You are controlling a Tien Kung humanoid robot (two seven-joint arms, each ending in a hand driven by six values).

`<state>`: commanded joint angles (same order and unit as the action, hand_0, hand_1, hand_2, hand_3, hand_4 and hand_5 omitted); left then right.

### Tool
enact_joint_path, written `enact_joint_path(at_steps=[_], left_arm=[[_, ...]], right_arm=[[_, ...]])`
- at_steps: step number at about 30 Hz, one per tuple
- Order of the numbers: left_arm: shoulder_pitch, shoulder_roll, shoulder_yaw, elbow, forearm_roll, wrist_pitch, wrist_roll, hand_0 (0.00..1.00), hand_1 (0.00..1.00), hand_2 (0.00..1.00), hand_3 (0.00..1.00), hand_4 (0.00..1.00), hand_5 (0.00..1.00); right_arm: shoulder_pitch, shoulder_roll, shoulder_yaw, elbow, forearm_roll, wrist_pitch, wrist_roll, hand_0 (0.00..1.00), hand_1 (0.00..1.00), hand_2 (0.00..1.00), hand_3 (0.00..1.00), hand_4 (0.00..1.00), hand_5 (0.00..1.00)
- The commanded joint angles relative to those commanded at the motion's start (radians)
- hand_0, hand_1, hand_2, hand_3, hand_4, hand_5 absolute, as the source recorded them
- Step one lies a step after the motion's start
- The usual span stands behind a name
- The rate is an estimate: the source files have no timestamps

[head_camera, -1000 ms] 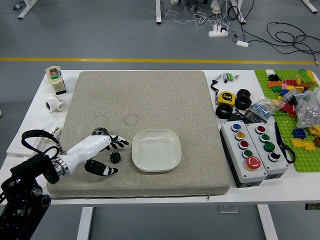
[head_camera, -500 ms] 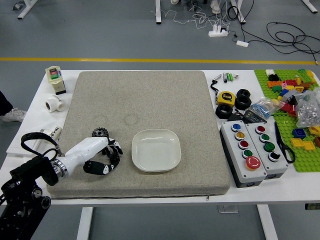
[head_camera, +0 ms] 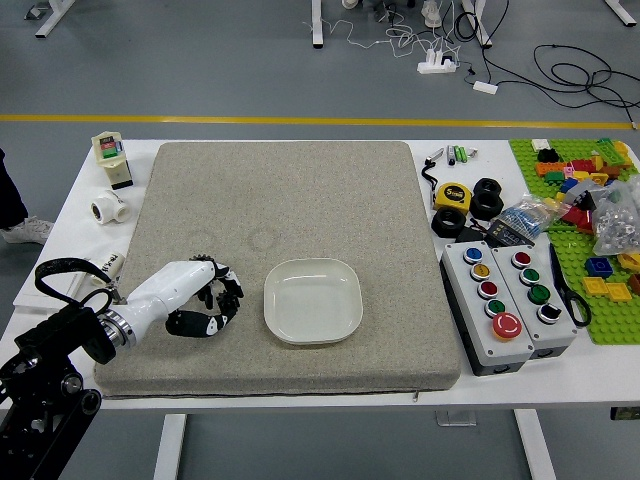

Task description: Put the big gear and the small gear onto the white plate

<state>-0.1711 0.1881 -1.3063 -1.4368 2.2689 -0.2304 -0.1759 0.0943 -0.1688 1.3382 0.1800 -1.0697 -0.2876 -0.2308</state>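
Observation:
My left hand reaches in from the lower left, over the mat left of the plate. Its fingers and thumb are curled together around the dark small gear, which they partly cover. The big gear is almost fully hidden behind the back of the hand; only a bit of its dark far edge shows. The white plate lies on the mat, to the right of the hand and apart from it. Nothing is on the plate. My right hand is out of view.
A grey mat covers the table's middle. White fittings stand at the left. Tape measure, button boxes and toy bricks lie at the right. A person's shoe shows on the floor at the left edge.
My left hand's fingers have closed around the small gear, and the hand has shifted slightly towards the far side, covering most of the big gear. A person's leg has come in at the left edge.

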Motion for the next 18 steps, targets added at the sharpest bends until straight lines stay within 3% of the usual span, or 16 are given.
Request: enact_joint_path(at_steps=[5, 6, 11, 12, 17, 18], left_arm=[[-0.024, -0.006, 0.054, -0.044, 0.0, 0.066, -0.006, 0.296, 0.356, 0.418, 0.516, 0.002, 0.002], [-0.032, -0.009, 0.073, -0.046, 0.0, 0.085, -0.013, 0.309, 0.395, 0.453, 0.538, 0.134, 0.002], [-0.068, -0.019, 0.163, -0.025, 0.0, 0.161, -0.034, 0.309, 0.395, 0.453, 0.538, 0.134, 0.002], [-0.081, -0.025, 0.191, -0.007, 0.0, 0.179, -0.034, 0.363, 0.495, 0.548, 0.611, 0.794, 0.106], [-0.136, -0.052, 0.29, 0.079, 0.0, 0.174, 0.014, 0.363, 0.495, 0.548, 0.611, 0.794, 0.106], [-0.143, -0.054, 0.3, 0.095, 0.0, 0.175, 0.02, 0.581, 0.726, 0.865, 0.901, 0.998, 0.438]], right_arm=[[0.002, 0.0, -0.002, 0.0, 0.005, -0.001, 0.0, 0.613, 0.616, 0.707, 0.573, 0.78, 0.717], [0.003, 0.0, -0.002, 0.0, 0.006, -0.001, 0.001, 0.612, 0.615, 0.706, 0.573, 0.779, 0.718], [0.005, -0.001, -0.004, 0.0, 0.009, -0.002, 0.001, 0.612, 0.615, 0.706, 0.573, 0.779, 0.718], [0.006, -0.001, -0.006, 0.0, 0.011, -0.002, 0.001, 0.614, 0.615, 0.706, 0.573, 0.779, 0.716], [0.01, -0.002, -0.013, 0.0, 0.018, -0.003, 0.001, 0.614, 0.615, 0.706, 0.573, 0.779, 0.716], [0.01, -0.002, -0.014, 0.0, 0.019, -0.003, 0.002, 0.613, 0.615, 0.706, 0.573, 0.78, 0.716]])
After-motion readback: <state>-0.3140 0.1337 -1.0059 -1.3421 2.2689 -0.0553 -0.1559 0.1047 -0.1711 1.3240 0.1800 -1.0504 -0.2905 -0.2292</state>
